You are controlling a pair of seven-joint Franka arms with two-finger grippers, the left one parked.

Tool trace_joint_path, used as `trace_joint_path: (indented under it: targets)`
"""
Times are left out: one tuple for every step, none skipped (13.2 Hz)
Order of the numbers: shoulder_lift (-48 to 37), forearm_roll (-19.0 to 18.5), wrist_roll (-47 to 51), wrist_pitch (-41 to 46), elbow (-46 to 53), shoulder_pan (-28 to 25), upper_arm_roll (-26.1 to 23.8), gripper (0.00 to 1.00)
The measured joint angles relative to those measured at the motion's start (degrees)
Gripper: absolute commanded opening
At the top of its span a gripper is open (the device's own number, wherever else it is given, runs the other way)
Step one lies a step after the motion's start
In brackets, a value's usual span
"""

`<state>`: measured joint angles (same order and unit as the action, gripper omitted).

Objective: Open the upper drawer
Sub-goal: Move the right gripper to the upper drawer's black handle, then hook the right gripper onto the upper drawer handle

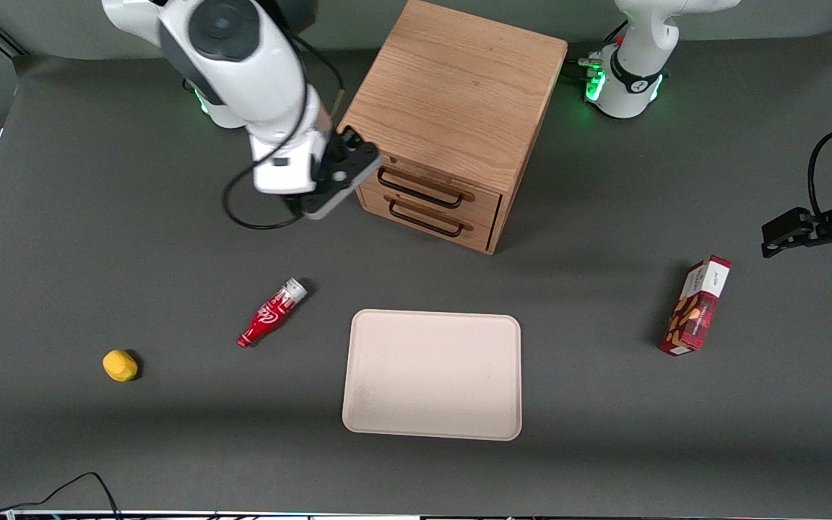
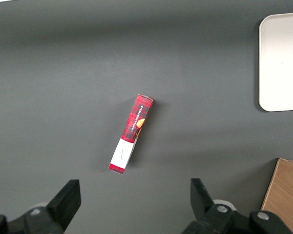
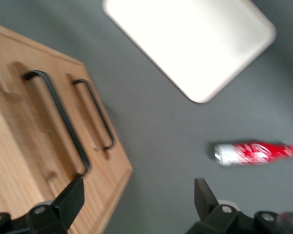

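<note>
Front view: closed oak upper drawer [image 1: 427, 186], open hand [image 1: 331, 189] beside.

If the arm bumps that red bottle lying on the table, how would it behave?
The red bottle lies on its side on the flat table, so a nudge would probably roll it. Small and slim, it likely weighs little and shifts easily. The gripper, jaws open, hovers by the upper drawer, well clear of it.
</note>
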<state>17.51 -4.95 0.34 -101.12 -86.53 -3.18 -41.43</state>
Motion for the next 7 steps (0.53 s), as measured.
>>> trace_joint_path:
  targets:
    - [2.07, -0.42, -0.22, -1.05, 0.17, -1.15, -0.49, 1.0]
    - [4.14, -1.04, -0.55, -2.16, 0.33, -2.44, -0.65, 1.0]
    - [6.09, -1.79, -1.12, -3.23, 0.37, -3.57, -0.71, 1.0]
    - [7.72, -2.5, -2.27, -3.94, 0.39, -4.38, -0.76, 1.0]
    - [8.96, -2.91, -3.99, -4.34, 0.43, -4.81, -0.78, 1.0]
    - [9.87, -3.02, -5.67, -4.47, 0.47, -4.89, -0.77, 1.0]
    - [10.57, -3.06, -6.75, -4.48, 0.55, -4.84, -0.77, 1.0]
